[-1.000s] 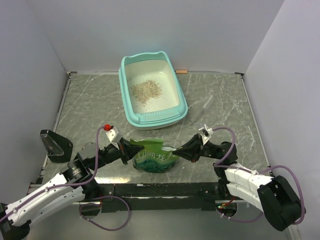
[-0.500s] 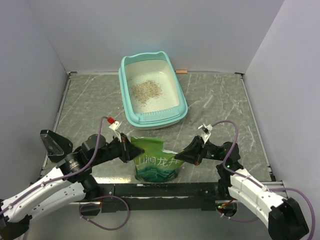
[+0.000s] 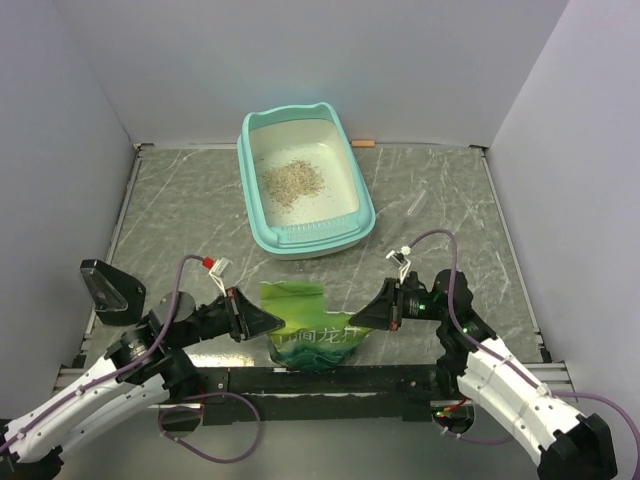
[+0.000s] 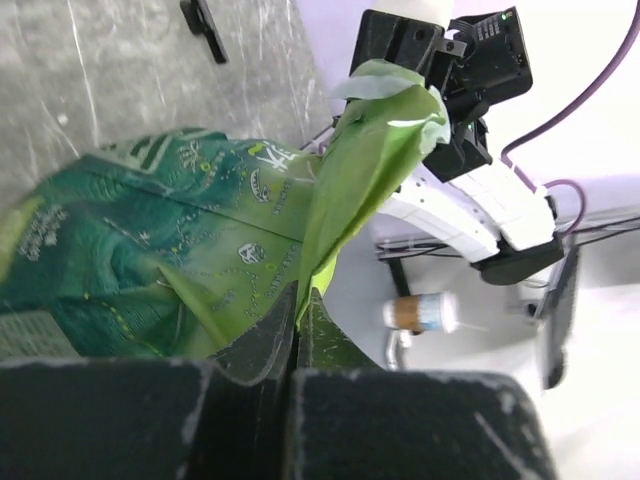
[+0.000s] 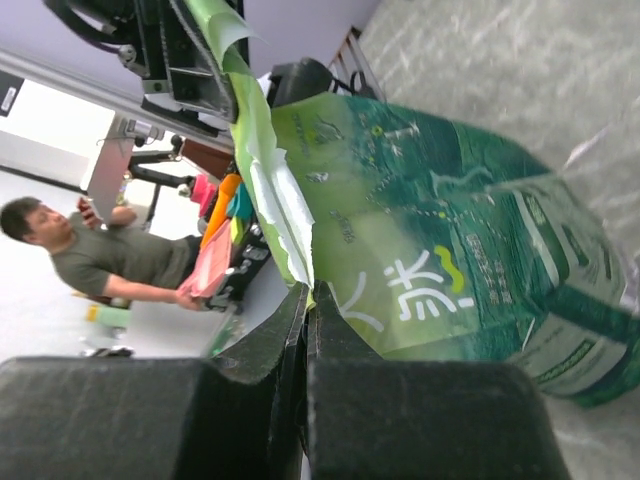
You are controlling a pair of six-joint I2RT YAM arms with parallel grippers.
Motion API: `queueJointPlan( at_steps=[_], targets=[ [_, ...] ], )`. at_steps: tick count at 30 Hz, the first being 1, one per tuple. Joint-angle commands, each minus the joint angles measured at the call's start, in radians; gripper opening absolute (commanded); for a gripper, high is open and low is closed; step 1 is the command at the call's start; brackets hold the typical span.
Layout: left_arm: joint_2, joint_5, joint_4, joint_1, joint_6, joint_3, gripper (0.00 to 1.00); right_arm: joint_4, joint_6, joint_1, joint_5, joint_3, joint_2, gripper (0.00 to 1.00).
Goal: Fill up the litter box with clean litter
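Note:
The turquoise litter box [image 3: 352, 172] stands at the back centre, with a small patch of beige litter [image 3: 293, 181] on its whitish floor. A glossy green bag [image 3: 308, 325] stands at the near edge between the arms. My left gripper [image 3: 270, 322] is shut on the bag's left top edge, which shows in the left wrist view [image 4: 350, 190]. My right gripper [image 3: 352, 318] is shut on its right top edge, seen in the right wrist view [image 5: 400, 230]. Both hold the bag's mouth stretched between them.
A clear plastic scoop [image 3: 417, 205] lies right of the litter box. A black holder [image 3: 108, 290] sits at the left edge. A small wooden piece [image 3: 364, 144] lies by the back wall. White walls close in the table on three sides.
Both grippers drew back toward the near edge with the bag, and its top now leans nearer to me. The litter box and its litter have not moved.

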Motion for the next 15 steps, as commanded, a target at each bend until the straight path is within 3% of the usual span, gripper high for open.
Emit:
queueJointPlan(
  at_steps=[1, 10, 15],
  targets=[
    [-0.030, 0.072, -0.077, 0.011, -0.168, 0.007, 0.01, -0.200, 0.005, -0.025, -0.015, 0.038, 0.056, 0.00],
    [-0.137, 0.179, -0.219, 0.013, -0.408, -0.056, 0.01, -0.093, 0.214, -0.074, -0.186, -0.063, 0.087, 0.00],
    [-0.232, 0.205, -0.308, 0.013, -0.511, -0.099, 0.01, -0.191, 0.166, -0.091, -0.168, -0.044, 0.062, 0.00]
  ],
)
